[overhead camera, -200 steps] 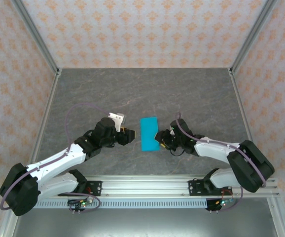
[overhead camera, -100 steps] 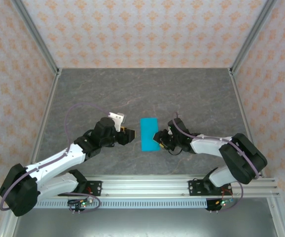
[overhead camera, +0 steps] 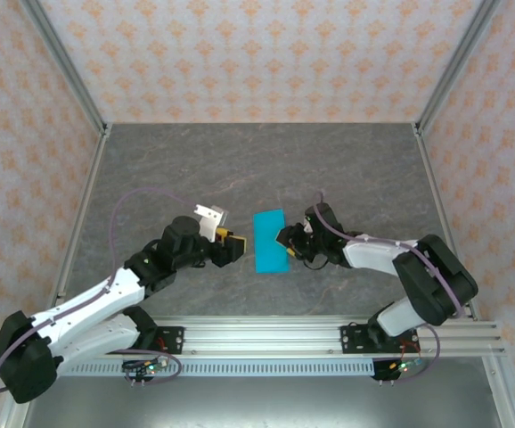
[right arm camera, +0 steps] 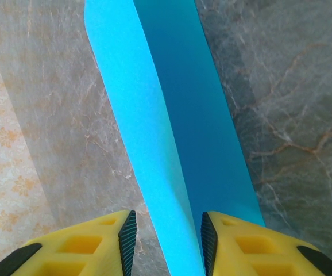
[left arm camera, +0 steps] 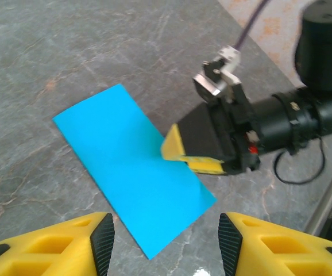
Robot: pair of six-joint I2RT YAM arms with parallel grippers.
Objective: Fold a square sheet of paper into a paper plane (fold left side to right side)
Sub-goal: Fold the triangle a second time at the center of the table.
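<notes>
paper (overhead camera: 270, 241) halved on worktop (overhead camera: 240, 160) | right hand (overhead camera: 283, 237) ajar astride its right edge | left hand (overhead camera: 238, 245) open | you still owe plane folds

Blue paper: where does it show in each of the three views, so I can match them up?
Top external: the blue paper lies as a narrow strip mid-table, between the two arms.
Left wrist: the paper runs diagonally, centre-left.
Right wrist: the paper runs up the middle from the bottom edge, a lighter band beside a darker one.
Shared landmark: the right gripper, yellow fingers at the paper's edge.
</notes>
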